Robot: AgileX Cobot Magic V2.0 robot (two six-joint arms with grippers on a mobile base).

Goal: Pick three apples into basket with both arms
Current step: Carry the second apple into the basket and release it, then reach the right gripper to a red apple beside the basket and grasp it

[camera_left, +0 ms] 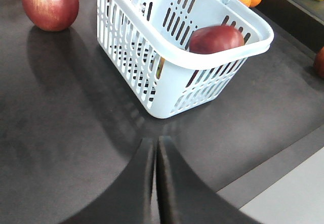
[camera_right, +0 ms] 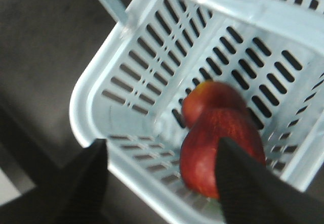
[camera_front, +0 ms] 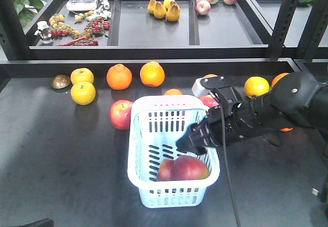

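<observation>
Near edge of the dark table (camera_front: 61, 176): the left gripper (camera_left: 156, 183), seen from its wrist camera, hangs low over bare table with its two fingers pressed together, nothing between them. Just beyond it stands the basket (camera_front: 148, 135), near the middle of the table. Two apples (camera_front: 183, 168) lie touching each other at the basket's near end. The right gripper (camera_front: 190, 144) reaches in from the right edge and is down inside the basket; its fingers (camera_right: 243, 183) are spread wide and empty above those two apples. A third apple (camera_front: 121, 114) sits on the table just beside the basket's left wall. Oranges (camera_front: 119, 77) line the table's far edge; a shelf (camera_front: 154, 32) behind carries pears (camera_front: 164, 9).
</observation>
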